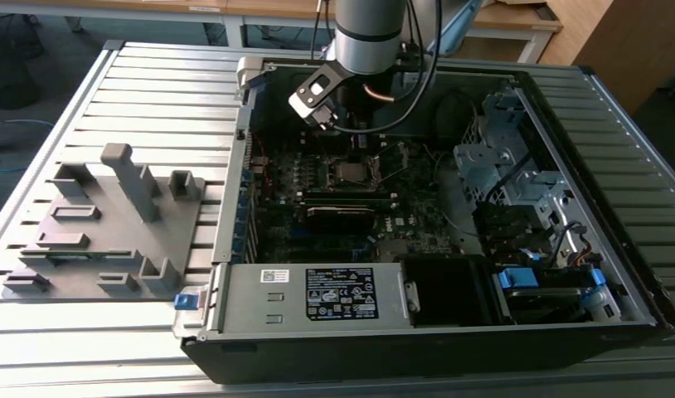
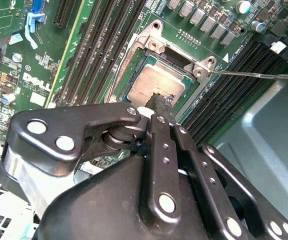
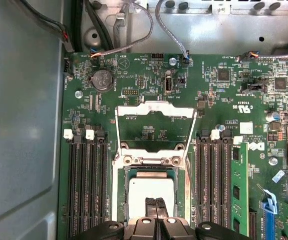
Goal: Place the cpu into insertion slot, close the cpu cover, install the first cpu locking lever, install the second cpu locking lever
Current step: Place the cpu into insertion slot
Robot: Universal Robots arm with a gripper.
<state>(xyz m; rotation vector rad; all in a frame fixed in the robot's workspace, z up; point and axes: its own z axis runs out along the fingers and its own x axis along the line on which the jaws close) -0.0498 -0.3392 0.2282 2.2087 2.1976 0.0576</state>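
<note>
While the cpu lies in the insertion slot, the pinched-narrow end effector seemingly touches it.

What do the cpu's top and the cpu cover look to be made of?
The cpu: a metal top, dull silver-grey and matte, with soft, uneven glare rather than a mirror shine. The cpu cover: thin stamped sheet metal, probably steel, pale silver with a satin sheen and bent edges.
</note>
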